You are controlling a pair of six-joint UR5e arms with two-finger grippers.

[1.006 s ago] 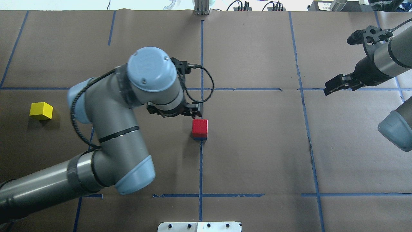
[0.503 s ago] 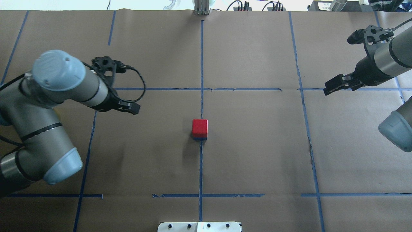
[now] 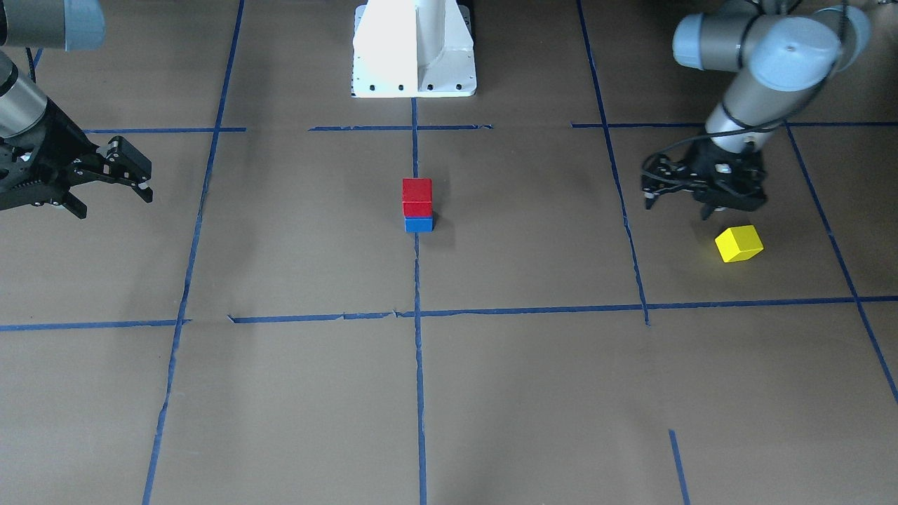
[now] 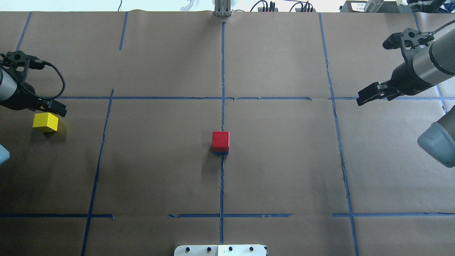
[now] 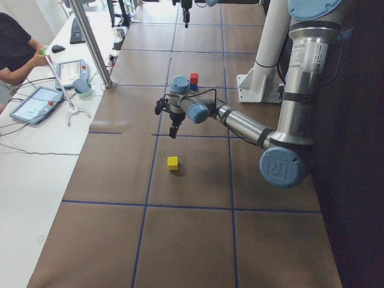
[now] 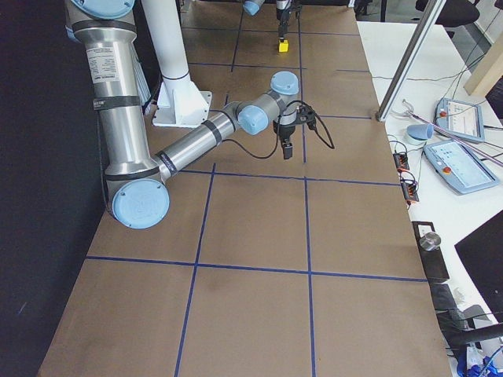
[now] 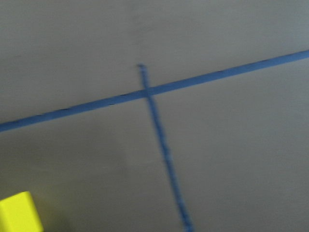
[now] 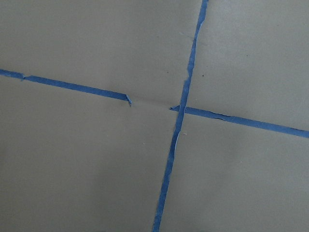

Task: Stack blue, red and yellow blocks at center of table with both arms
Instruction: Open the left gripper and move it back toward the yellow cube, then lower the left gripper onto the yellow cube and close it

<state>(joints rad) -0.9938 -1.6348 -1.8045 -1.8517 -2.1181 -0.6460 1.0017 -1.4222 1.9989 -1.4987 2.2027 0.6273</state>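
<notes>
Left gripper [image 3: 679, 205] hangs over the table's left end, jaws spread, nothing between them. The yellow block [image 3: 739, 243] sits on the paper almost under it. From the left-side camera it's straight below the fingers, but my left wrist view catches it only in the bottom-left corner [image 7: 17, 212], so I judge I'm not centred yet. It's a cube roughly square to the tape grid, so there's no long axis to pick, but the jaws need squaring to its faces. Right gripper [image 3: 112, 193] is parked well apart at the far end, also open and empty, so this pick is the left arm's. At centre, the red block [image 3: 417, 198] sits on the blue block [image 3: 419, 224], waiting for its top piece.
</notes>
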